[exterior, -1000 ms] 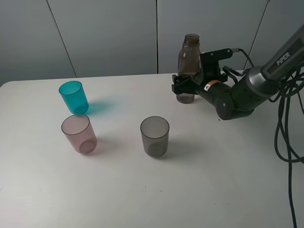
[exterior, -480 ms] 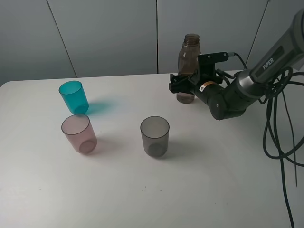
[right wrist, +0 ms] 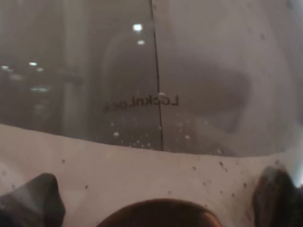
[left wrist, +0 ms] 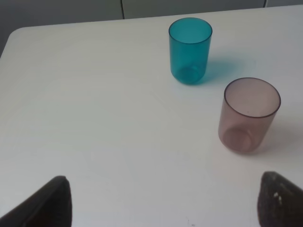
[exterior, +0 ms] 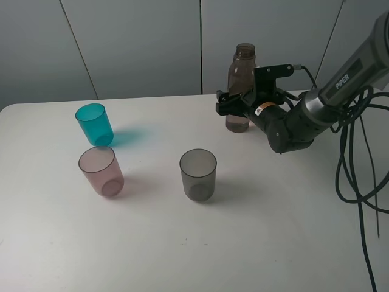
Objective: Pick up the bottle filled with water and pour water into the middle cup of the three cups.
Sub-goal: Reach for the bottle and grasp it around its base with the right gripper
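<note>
The near part of the white table [exterior: 182, 255] lay bare up to the cups, and another bare stretch ran along its right side beneath the arm. Over the left part of the table the left gripper [left wrist: 165, 208] hung with its dark fingertips [left wrist: 52, 205] spread far apart and only tabletop between them.

Of the three cups, the pink cup [exterior: 101, 170] stood nearest on the left side, upright with its mouth up. The grey cup [exterior: 198, 174] stood at about the same depth toward the middle, well apart from it, with bare table between the two. Just behind the pink cup, near but not touching, stood the teal cup [exterior: 94, 123], not far from the table's rounded rear left corner.

Farther back and to the right, near the rear edge, the bottle [exterior: 242, 79] stood upright on the table. Its long axis was vertical and its open threaded neck pointed straight up, well above the height of the cups. The right gripper [exterior: 236, 106] reached in from the right at the bottle's lower half. In the right wrist view the bottle's wall filled the picture, with the fingertips [right wrist: 33, 201] at either side of it, set wide. Whether they pressed on the bottle could not be told.

Dark cables [exterior: 364, 182] hung down past the right side. Grey wall panels [exterior: 134, 48] stood behind the rear edge.
</note>
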Robot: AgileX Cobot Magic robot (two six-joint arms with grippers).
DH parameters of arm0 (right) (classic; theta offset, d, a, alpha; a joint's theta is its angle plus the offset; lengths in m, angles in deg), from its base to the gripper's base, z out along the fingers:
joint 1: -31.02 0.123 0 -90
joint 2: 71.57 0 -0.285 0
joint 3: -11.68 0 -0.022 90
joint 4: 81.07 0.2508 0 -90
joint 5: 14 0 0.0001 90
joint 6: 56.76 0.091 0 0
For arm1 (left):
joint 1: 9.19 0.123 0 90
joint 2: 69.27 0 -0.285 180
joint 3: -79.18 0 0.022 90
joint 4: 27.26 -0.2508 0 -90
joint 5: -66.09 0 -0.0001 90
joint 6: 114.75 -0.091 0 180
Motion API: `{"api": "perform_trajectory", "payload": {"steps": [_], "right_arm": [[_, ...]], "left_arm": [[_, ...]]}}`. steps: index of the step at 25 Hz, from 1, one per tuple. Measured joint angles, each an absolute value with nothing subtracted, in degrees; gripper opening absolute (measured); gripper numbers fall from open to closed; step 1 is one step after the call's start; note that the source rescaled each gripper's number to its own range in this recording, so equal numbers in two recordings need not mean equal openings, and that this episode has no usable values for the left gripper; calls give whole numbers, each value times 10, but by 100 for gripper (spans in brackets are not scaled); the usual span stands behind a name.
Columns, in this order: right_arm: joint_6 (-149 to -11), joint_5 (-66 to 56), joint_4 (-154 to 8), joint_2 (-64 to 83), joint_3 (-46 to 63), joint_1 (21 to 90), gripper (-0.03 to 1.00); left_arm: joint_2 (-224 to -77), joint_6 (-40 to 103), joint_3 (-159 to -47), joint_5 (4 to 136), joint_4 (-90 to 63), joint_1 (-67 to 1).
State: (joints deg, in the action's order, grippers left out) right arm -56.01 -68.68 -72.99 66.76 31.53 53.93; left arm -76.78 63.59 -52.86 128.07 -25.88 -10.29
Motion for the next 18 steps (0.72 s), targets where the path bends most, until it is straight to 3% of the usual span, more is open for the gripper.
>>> {"api": "perform_trajectory", "payload": {"steps": [18], "right_arm": [[-574,-706,-742,668,315,539,100]], "left_arm": [[-768,636,-529,1281,-259,-103]]}}
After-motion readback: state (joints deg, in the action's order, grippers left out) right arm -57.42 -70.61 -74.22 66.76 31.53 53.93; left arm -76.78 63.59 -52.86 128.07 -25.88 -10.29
